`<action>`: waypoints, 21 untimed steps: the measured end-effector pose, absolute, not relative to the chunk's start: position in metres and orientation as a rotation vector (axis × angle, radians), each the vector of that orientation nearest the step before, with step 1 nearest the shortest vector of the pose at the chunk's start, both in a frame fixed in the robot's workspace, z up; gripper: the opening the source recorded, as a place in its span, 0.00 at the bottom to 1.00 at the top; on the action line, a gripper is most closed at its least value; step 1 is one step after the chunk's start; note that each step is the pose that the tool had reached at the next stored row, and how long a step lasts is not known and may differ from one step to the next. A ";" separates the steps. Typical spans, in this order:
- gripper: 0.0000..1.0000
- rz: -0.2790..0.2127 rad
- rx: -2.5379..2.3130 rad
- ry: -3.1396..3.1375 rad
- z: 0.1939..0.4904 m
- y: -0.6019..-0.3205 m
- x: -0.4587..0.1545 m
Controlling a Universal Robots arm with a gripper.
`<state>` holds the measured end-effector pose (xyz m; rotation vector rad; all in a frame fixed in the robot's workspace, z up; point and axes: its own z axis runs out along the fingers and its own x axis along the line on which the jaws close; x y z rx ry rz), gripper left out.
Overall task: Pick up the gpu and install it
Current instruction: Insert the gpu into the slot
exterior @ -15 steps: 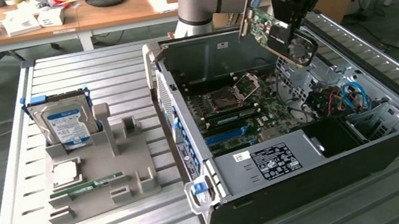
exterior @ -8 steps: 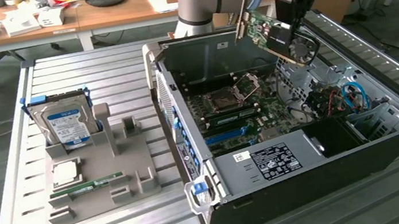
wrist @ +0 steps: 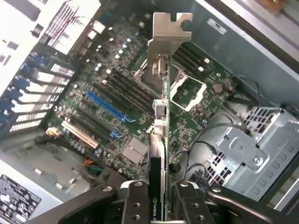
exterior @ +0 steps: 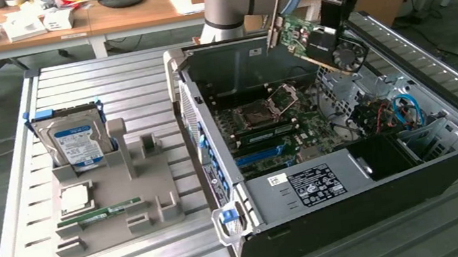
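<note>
The gpu (exterior: 313, 39) is a green circuit card with a black fan shroud and a silver metal bracket. It hangs tilted in the air above the far side of the open computer case (exterior: 446, 160). My gripper (exterior: 335, 16) is shut on its upper edge. In the wrist view the gpu (wrist: 161, 135) shows edge-on, with its bracket (wrist: 169, 32) pointing away over the motherboard (wrist: 117, 93). My gripper (wrist: 159, 207) clamps the card between both fingers (wrist: 135, 203). The long blue slot (wrist: 110, 107) lies off to one side of the card, which touches nothing below.
A grey parts holder (exterior: 151, 178) stands on the slatted table at the exterior view's left. It carries a silver hard drive with a blue label (exterior: 79, 143), a processor chip (exterior: 74, 199) and a green memory stick (exterior: 99, 215). Drive cages and cables (exterior: 404, 112) crowd the case's right.
</note>
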<state>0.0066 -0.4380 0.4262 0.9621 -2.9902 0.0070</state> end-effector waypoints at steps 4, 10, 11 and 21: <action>0.26 0.009 1.060 -2.956 0.426 -0.438 0.006; 0.26 0.012 1.210 -2.898 0.426 -0.438 0.006; 0.26 0.012 1.234 -2.888 0.426 -0.438 0.006; 0.26 0.017 1.476 -2.771 0.426 -0.438 0.006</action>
